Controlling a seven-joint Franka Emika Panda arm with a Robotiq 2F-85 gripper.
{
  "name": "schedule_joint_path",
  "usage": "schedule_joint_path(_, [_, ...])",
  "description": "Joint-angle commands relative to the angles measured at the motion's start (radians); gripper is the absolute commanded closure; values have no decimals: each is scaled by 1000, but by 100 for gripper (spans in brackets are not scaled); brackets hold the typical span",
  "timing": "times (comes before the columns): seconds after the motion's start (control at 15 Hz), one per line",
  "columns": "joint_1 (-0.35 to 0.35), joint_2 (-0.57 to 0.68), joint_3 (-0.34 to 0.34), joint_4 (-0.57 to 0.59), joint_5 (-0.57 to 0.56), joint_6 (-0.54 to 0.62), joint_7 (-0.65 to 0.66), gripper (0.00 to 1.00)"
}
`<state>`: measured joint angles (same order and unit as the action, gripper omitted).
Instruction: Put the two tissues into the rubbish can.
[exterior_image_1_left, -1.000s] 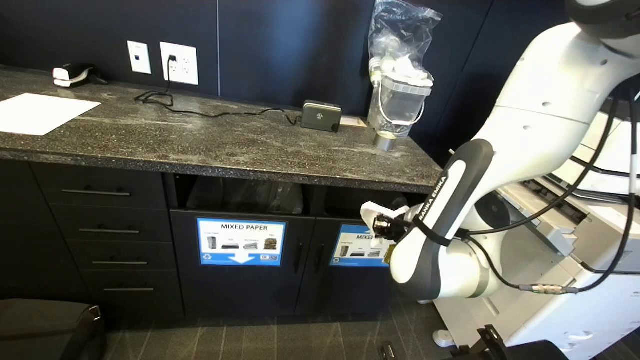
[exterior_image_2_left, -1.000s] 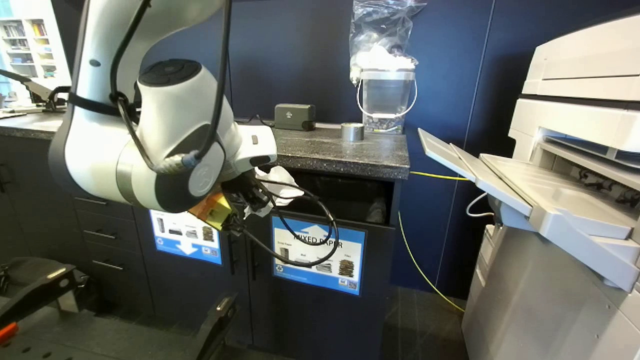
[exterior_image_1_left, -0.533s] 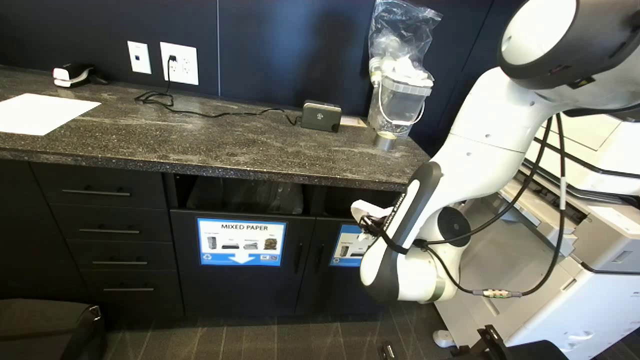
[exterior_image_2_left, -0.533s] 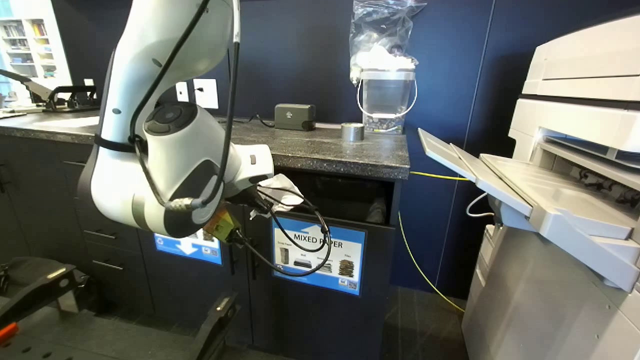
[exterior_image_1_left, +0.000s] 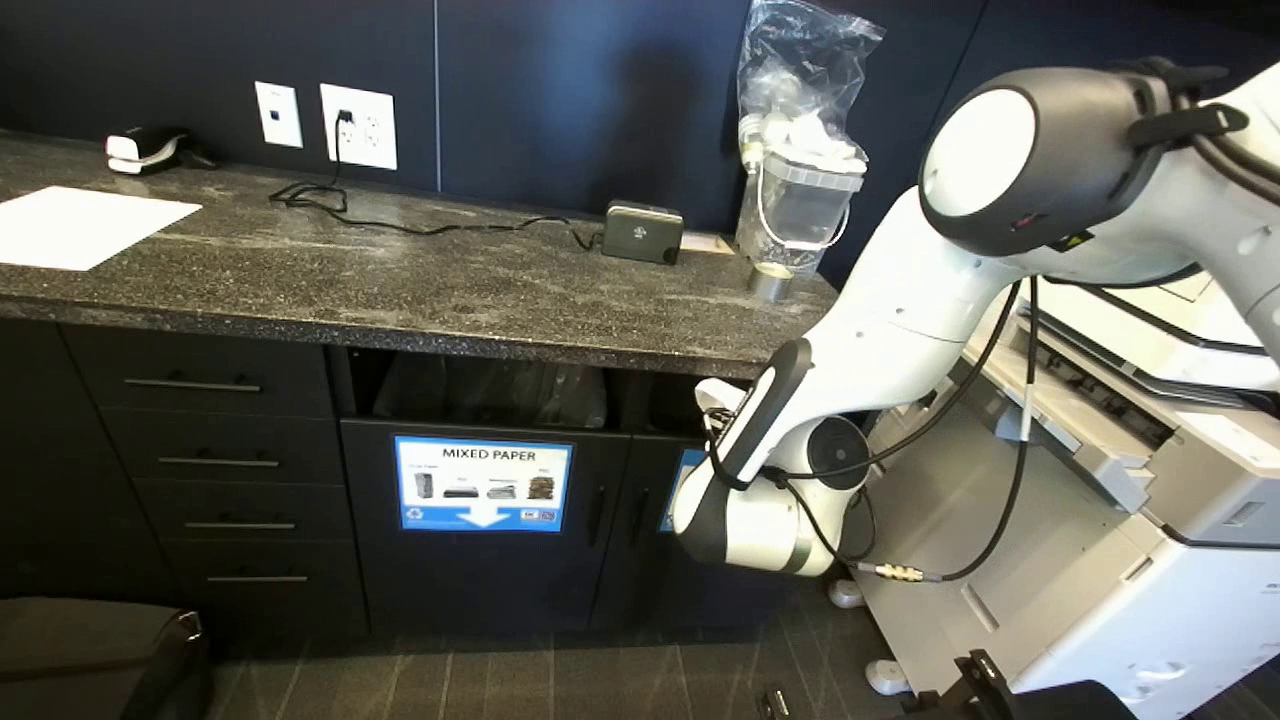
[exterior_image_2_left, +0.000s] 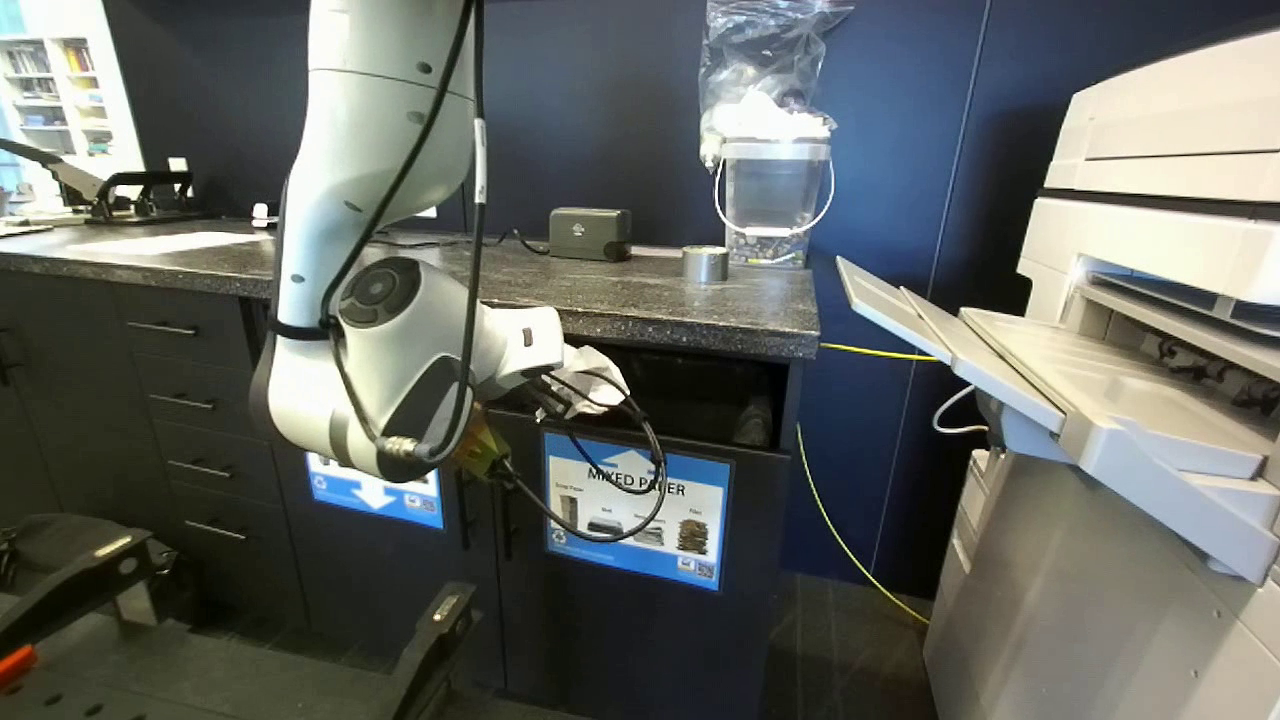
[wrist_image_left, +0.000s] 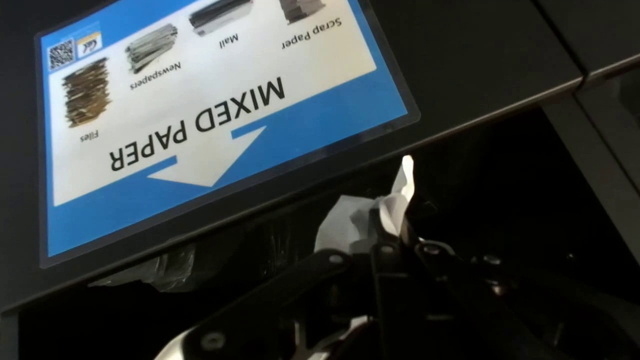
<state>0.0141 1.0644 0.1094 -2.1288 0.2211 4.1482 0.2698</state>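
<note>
Evidently we have the gripper (wrist_image_left: 392, 225) pinching one tissue (wrist_image_left: 345, 223) (the second we cannot make out) at the mouth of the right-hand rubbish can (exterior_image_2_left: 695, 398), toward its left end, its folds jutting forward, presumably so it drops inside once released.

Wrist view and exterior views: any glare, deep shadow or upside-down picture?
Wrist view: sign upside down but readable, bin slot largely lost in shadow; in an exterior view, white sheet nearly blown out; in an exterior view, bookshelf washed out.
</note>
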Motion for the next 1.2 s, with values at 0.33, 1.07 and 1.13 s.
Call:
schedule_joint_path(0.33, [28,203,-25,308,38,-11,-75,99])
schedule_joint_path(1.07, [93,377,-40,658,171,-70,-199,99])
schedule_joint_path(1.13, [98,392,-43,683,178,-81,-210,99])
